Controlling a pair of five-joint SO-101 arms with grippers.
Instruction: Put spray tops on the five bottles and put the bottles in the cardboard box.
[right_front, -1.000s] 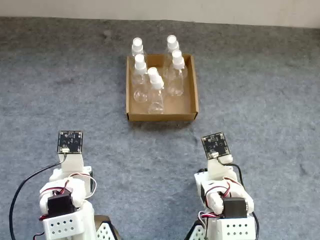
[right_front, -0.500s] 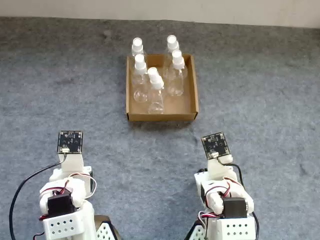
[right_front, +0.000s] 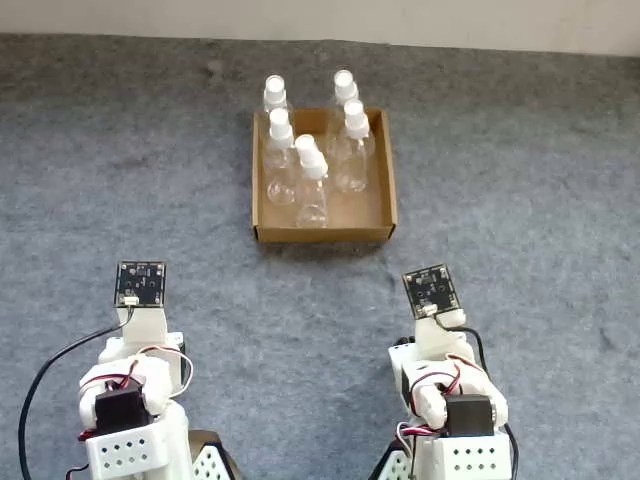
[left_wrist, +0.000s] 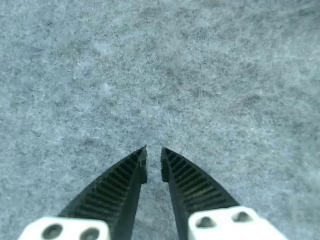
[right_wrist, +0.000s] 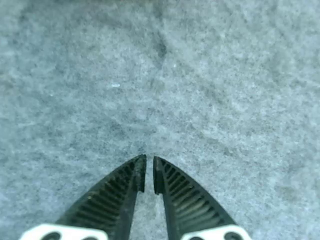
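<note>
Table cover (right_front: 520, 200) is grey felt-like cloth, matt and fuzzy. Box (right_front: 258, 190) is plain brown cardboard, matt; bottles (right_front: 311, 205) are clear glossy plastic with smooth white plastic spray tops (right_front: 312, 162). Left gripper (left_wrist: 154, 167) and right gripper (right_wrist: 148, 172): black ribbed matt plastic.

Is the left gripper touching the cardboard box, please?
Apart: left wrist view shows the left gripper over bare carpet; high view shows the cardboard box far ahead.

Brown cardboard box (right_front: 257, 180) at twelve o'clock; clear bottles (right_front: 311, 203), white spray tops (right_front: 313, 160). Mottled grey cloth (right_front: 520, 180) all around. White arms (right_front: 135, 445) at six o'clock, black ribbed fingers (left_wrist: 122, 187).
</note>
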